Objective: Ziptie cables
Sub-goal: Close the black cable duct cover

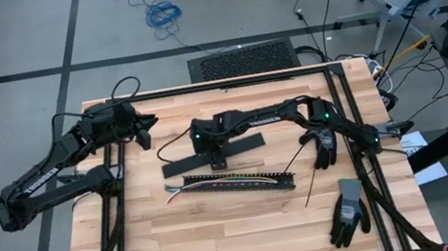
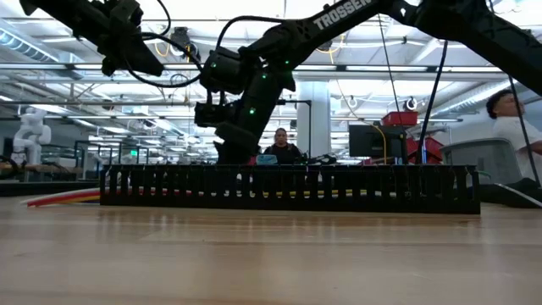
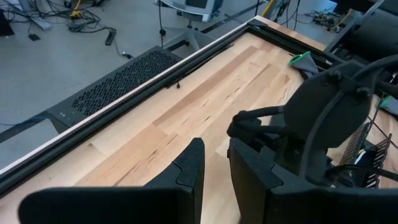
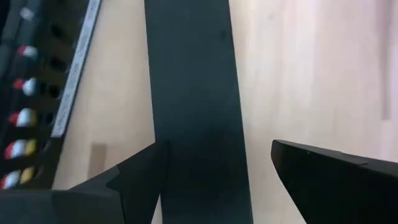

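Tabletop (image 1: 223, 234) of pale wood planks fills the overhead view, framed by black rails. Across its middle lies a long black slotted cable duct (image 1: 242, 183), running from about nine o'clock toward three o'clock, with the cables (image 1: 215, 181) laid along its inside: yellow, red and other coloured strands show through the slots, and their loose ends spill out at the nine o'clock end (image 2: 63, 197). Just beyond the duct toward twelve o'clock lies a flat black strip (image 1: 211, 155), slightly angled.

The right arm reaches in from three o'clock, its right end effector (image 1: 216, 155) directly over that flat strip; in its wrist view the two fingers stand well apart on either side of the strip (image 4: 193, 93), not touching it. The left arm waits at ten o'clock, raised clear of the wood, and the left end effector (image 1: 143, 136) has its fingers nearly together with only a narrow gap, empty.

Two dark work gloves lie at three o'clock (image 1: 324, 146) and five o'clock (image 1: 347, 212). A thin black zip tie (image 1: 313, 188) lies between them and the duct.
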`<state>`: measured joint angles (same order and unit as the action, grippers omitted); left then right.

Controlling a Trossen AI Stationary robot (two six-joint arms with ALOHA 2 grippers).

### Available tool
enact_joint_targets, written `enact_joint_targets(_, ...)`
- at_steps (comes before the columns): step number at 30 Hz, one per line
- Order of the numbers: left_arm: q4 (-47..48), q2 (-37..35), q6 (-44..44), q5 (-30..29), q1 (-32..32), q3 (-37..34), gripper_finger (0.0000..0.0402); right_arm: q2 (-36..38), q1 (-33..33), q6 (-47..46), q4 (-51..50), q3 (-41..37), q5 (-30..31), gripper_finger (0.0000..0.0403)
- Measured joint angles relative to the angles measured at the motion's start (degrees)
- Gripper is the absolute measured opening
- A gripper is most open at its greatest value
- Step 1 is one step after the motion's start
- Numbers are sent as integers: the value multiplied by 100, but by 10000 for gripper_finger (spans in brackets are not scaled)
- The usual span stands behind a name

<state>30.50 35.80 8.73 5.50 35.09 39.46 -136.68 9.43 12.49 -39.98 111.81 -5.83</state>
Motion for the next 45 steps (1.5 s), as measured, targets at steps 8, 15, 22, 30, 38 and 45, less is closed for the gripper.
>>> enact_joint_targets(8, 2, -1, 0, 0, 0, 0, 71, 2, 0, -20, -238, 4, -224, 284)
enact_joint_targets(15, 0, -1, 2, 0, 0, 0, 71, 108, 22, -141, -413, -11, -474, 284)
enact_joint_targets(22, 4, -1, 4, 2, 0, 0, 71, 142, -52, -117, -573, -11, -626, 284)
enact_joint_targets(30, 15, 1, 7, 2, 0, 0, 71, 146, -188, -69, -540, -11, -587, 284)
enact_joint_targets(38, 54, 1, 16, 2, 1, 0, 71, 159, -197, -109, -218, -161, -161, 284)
enact_joint_targets(45, 52, 1, 151, 27, 0, 0, 71, 157, -203, -72, -359, -160, -221, 284)
